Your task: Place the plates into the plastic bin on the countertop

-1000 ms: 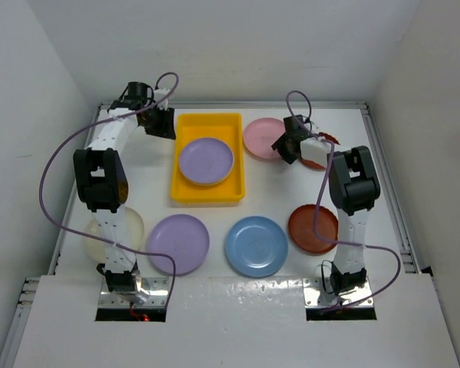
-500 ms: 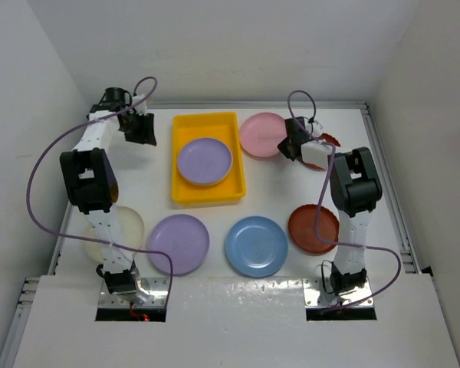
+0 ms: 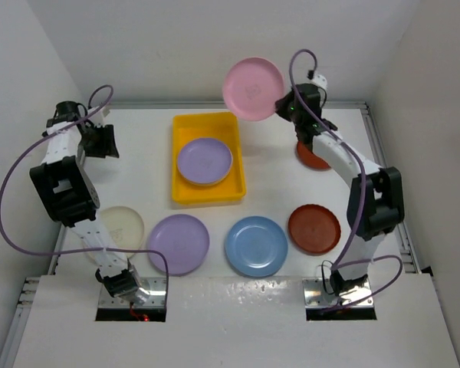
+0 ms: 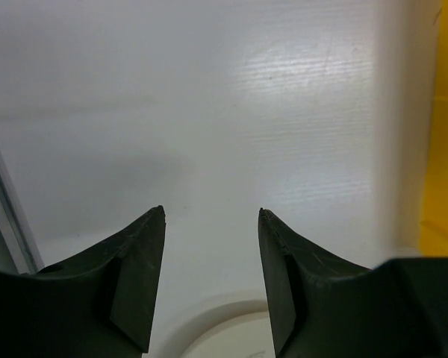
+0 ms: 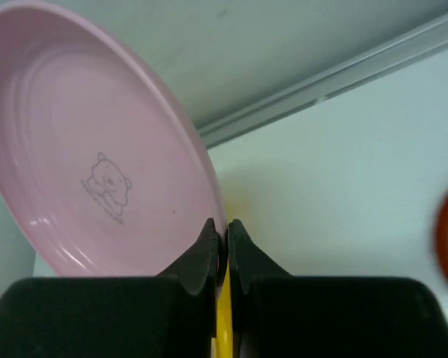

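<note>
Yellow plastic bin (image 3: pixel 207 197) sits mid-back on the white countertop (image 3: pixel 276 192). Inside it is one lilac plate (image 3: pixel 205 160), flat on the bin floor and taking up most of it; nothing else is in the bin.

Right gripper (image 5: pixel 220 227) is pinched onto the rim of the pink plate (image 3: pixel 253 88), fingers almost meeting with only the plate edge between them. The pink plate is off the counter and tipped up on edge. In the top view it hangs by the bin's far right corner, against the back wall. The wrist view shows a small bear print on its inner face.

Left gripper (image 4: pixel 211 212) is about half open and holds nothing. It is at the far left of the counter, well apart from the bin. There is bare white surface beyond its fingers and a yellow bin wall at the right edge of its wrist view.

Outside the bin, in the near row from left to right:
- cream plate (image 3: pixel 129 222), partly hidden by the left arm
- second lilac plate (image 3: pixel 178 244), just beside the cream one
- blue plate (image 3: pixel 256 246)
- red-brown plate (image 3: pixel 314 228)

All four lie flat. A second red-brown plate (image 3: pixel 308 159) lies right of the bin, mostly covered by the right arm.
</note>
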